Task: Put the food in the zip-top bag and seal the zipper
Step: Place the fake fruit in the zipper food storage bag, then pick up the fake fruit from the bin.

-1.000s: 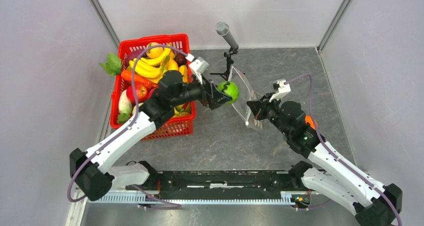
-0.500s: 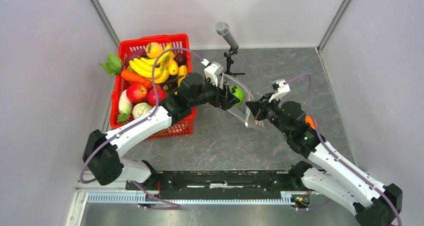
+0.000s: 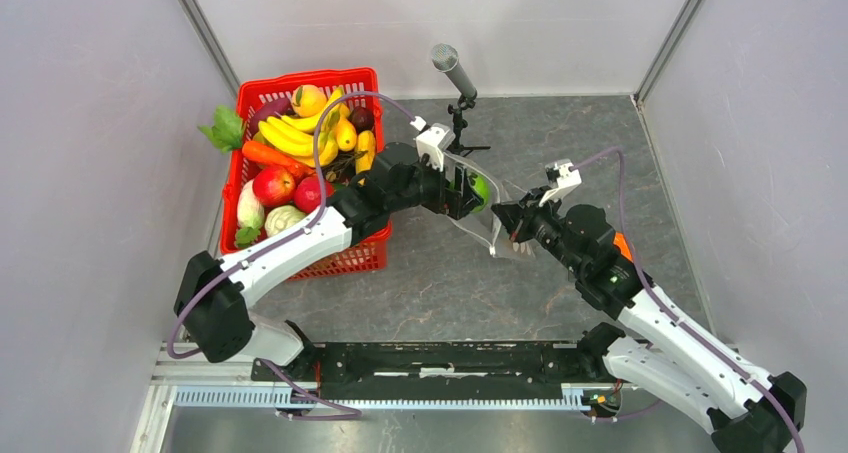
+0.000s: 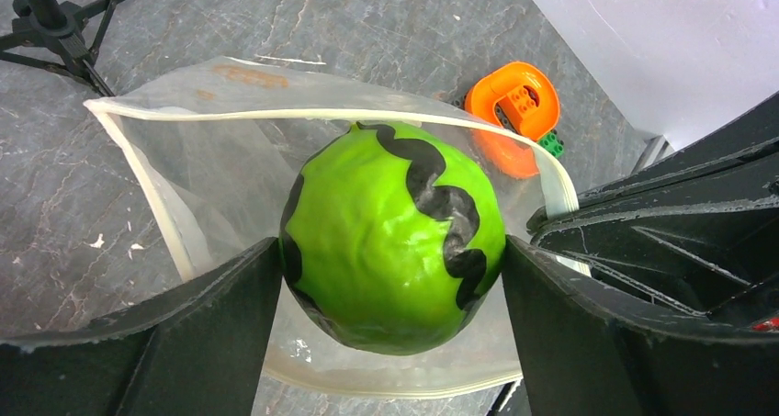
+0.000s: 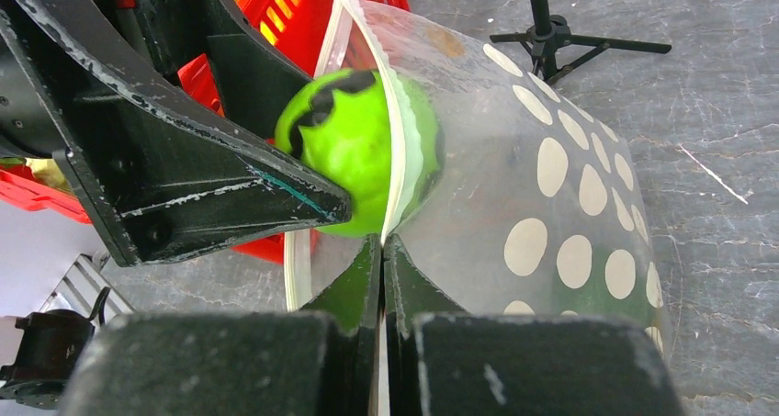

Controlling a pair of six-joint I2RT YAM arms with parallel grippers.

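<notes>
Moved: left hand (image 3: 468, 193) carried melon (image 4: 390, 241) into bag (image 5: 570, 205) mouth, now letting go of it; right hand (image 5: 381, 246) pinching the rim; basket (image 3: 305, 76) full, zipper (image 4: 276, 115) unsealed.

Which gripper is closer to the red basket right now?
Left. The left gripper sits just right of the red basket; the right gripper is farther right, pinching the zip-top bag.
</notes>
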